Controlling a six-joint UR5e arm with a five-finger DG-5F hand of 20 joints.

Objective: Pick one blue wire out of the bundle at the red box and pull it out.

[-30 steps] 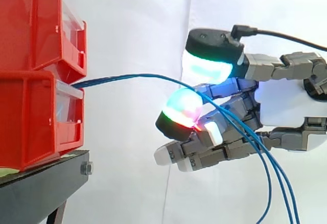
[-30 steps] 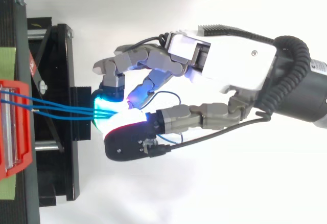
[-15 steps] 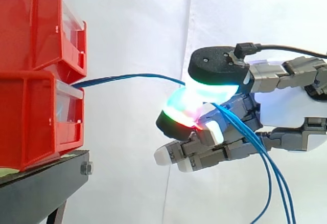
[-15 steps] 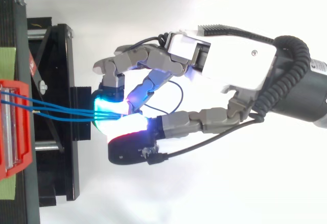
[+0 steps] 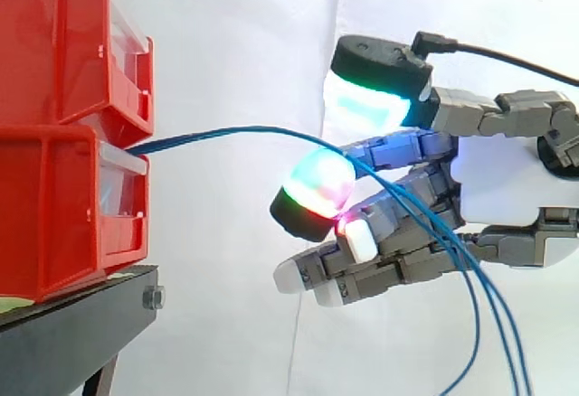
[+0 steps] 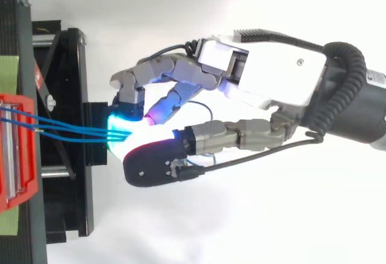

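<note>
1. Wires run from the box through open air, draped over one glowing pad.
2. Thumb, clamped down half a second ago, has lifted; fingers stand parted, gripping nothing.
3. Wide gap separates box front from hand.

Hand at blue wires

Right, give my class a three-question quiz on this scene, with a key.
1. True or false: the blue wires are out of the red bins.
2. The wires' far ends: A run down past the robot hand, B are knotted together, C curl back into the bins.
3. Do the thumb pad and the finger pad below it touch?
Key: 1 false. 2 A. 3 No, a gap separates them.
</note>
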